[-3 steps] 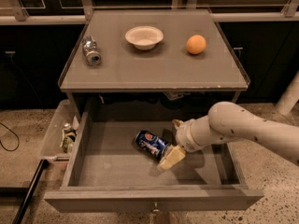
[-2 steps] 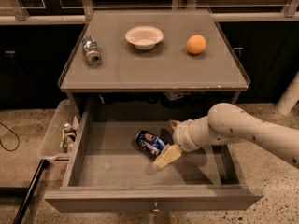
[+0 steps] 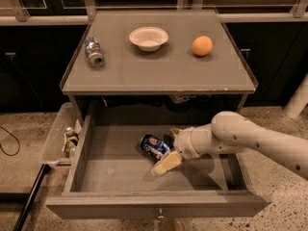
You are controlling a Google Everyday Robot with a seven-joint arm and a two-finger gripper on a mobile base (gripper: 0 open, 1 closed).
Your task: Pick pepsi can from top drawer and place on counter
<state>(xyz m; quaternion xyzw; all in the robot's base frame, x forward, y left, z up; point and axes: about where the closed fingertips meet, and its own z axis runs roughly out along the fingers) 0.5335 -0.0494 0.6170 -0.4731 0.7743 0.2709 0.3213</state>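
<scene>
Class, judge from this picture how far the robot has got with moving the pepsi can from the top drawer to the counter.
Done: the top drawer is open. In hand: the gripper is down inside it, right beside the pepsi can, which lies on its side on the drawer floor. Left: grasp it, lift it and set it on the counter.

Silver can point(image 3: 94, 52), bowl point(image 3: 148, 37), perhaps orange point(image 3: 202, 45)

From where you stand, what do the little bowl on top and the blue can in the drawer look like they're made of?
The bowl looks like matte off-white paper or plastic, probably disposable: thin rim, no shine. The pepsi can looks like printed metal, with glossy blue sides. It lies on its side in the top drawer, with the robot's pincer right beside it.
</scene>
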